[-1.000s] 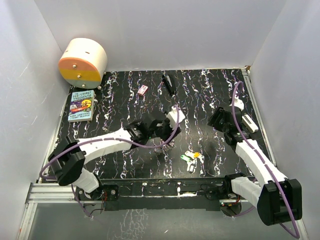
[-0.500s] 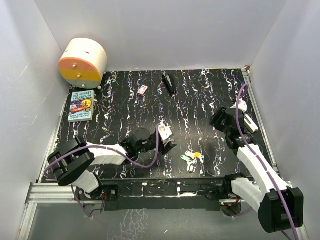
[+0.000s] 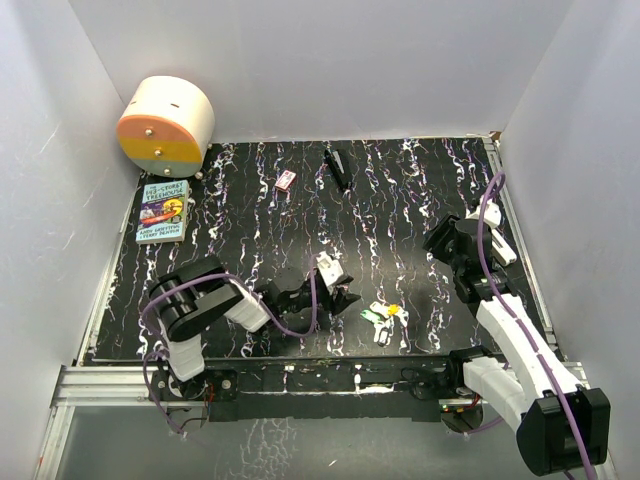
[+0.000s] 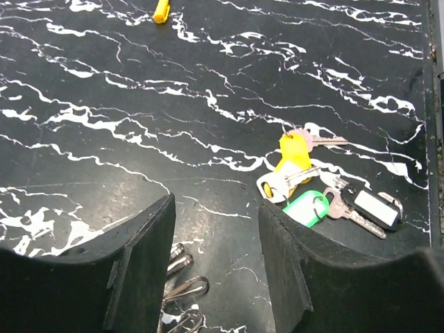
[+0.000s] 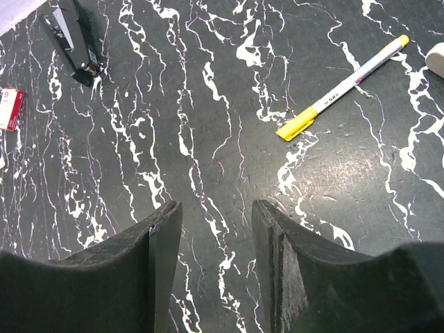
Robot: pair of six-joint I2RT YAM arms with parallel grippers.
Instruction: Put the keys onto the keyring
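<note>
The keys [image 4: 298,182] lie in a small heap on the black marbled table, with a yellow head [image 4: 293,151], a white head [image 4: 272,186], a green head [image 4: 305,207] and a black tag [image 4: 371,205]. In the top view they [image 3: 385,315] lie just right of my left gripper [image 3: 343,297]. The left gripper [image 4: 216,232] is open and empty, low over the table. The keyring [image 4: 182,288], a wire ring with grey metal loops, lies beside its left finger, partly hidden. My right gripper [image 3: 438,240] is open and empty [image 5: 216,229] over bare table, far from the keys.
A yellow-and-white pen [image 5: 343,84] lies ahead of the right gripper. A black stapler-like thing [image 3: 338,168] and a small red-and-white box [image 3: 286,180] lie at the back. A book [image 3: 163,211] and a round drum [image 3: 166,125] sit at the back left.
My left arm has folded back toward its base and its gripper has come nearer and lower, beside the keys. The right gripper has shifted slightly right.
</note>
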